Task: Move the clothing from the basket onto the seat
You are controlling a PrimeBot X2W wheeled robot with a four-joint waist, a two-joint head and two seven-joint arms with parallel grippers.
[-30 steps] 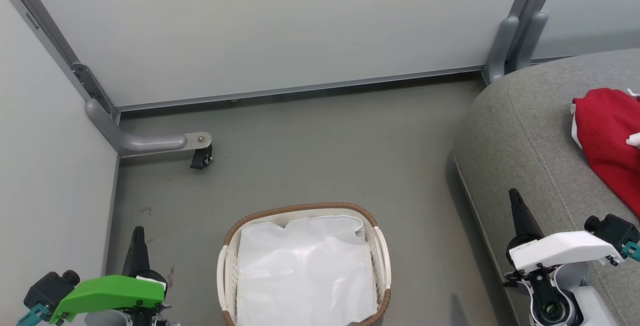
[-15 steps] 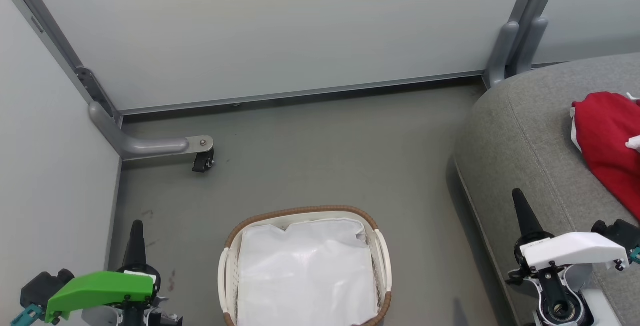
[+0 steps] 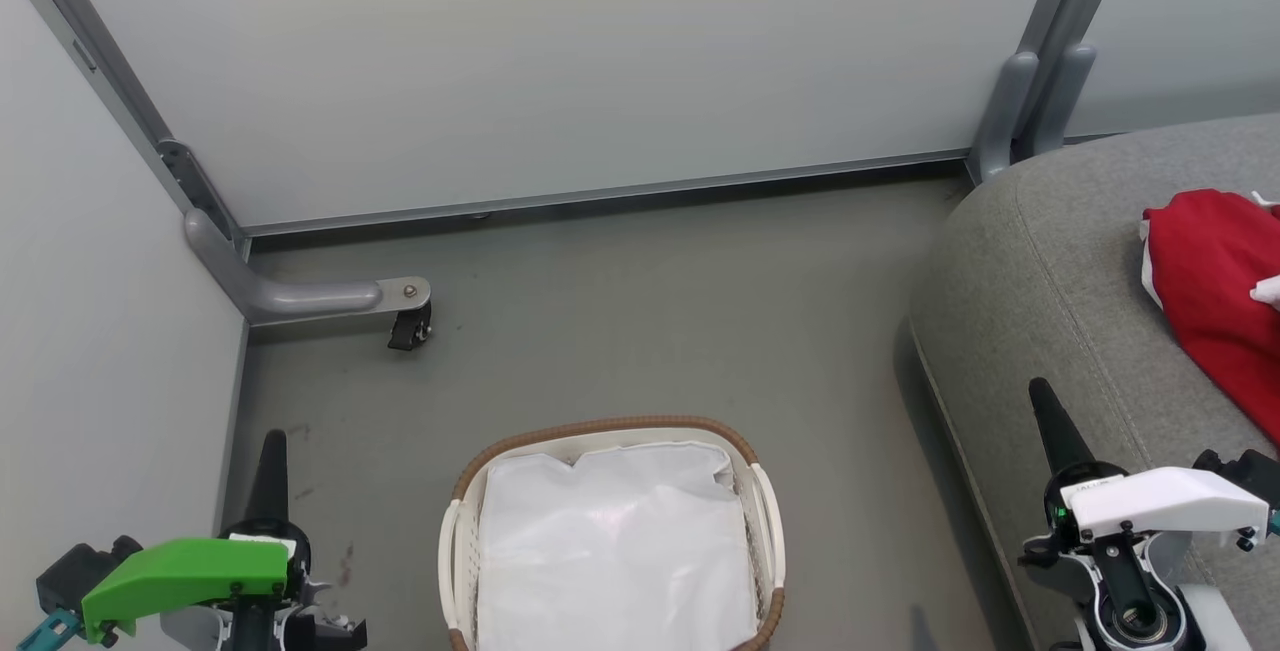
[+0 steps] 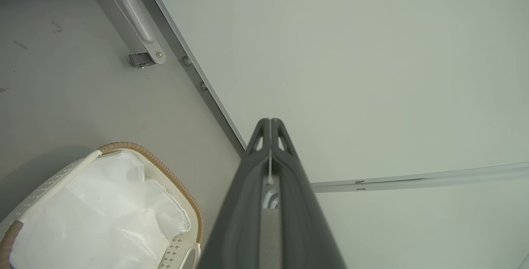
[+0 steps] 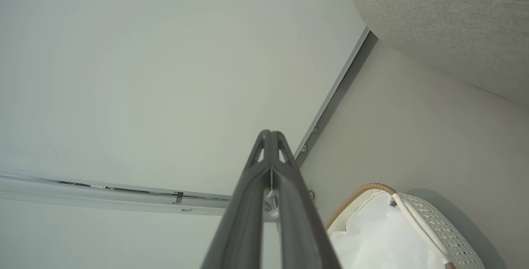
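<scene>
The basket (image 3: 600, 426) stands on the grey floor (image 3: 650, 311), near the floor's edge closest to the robot and well apart from the wall panels (image 3: 550, 61). A crumpled white liner sheet (image 3: 610, 551) covers its inside, reaching up to the brown woven rim. The red clothing (image 3: 1215, 271) lies on top of the seat (image 3: 1040, 261), back from the seat's rounded left corner, with bits of white showing at its edges; the head view's right border cuts it off. The seat sits to the right of the basket, a strip of bare floor between them.

The left pincer (image 3: 272, 443) hangs above the floor to the left of the basket, clenched, its two dark fingers pressed together and grasping nothing. The right pincer (image 3: 1040, 393) hovers over the seat's front left edge, likewise clenched and empty, apart from the clothing. At the floor's far left corner, a grey metal foot (image 3: 300, 296) of the wall frame carries a small black caster (image 3: 408, 329).
</scene>
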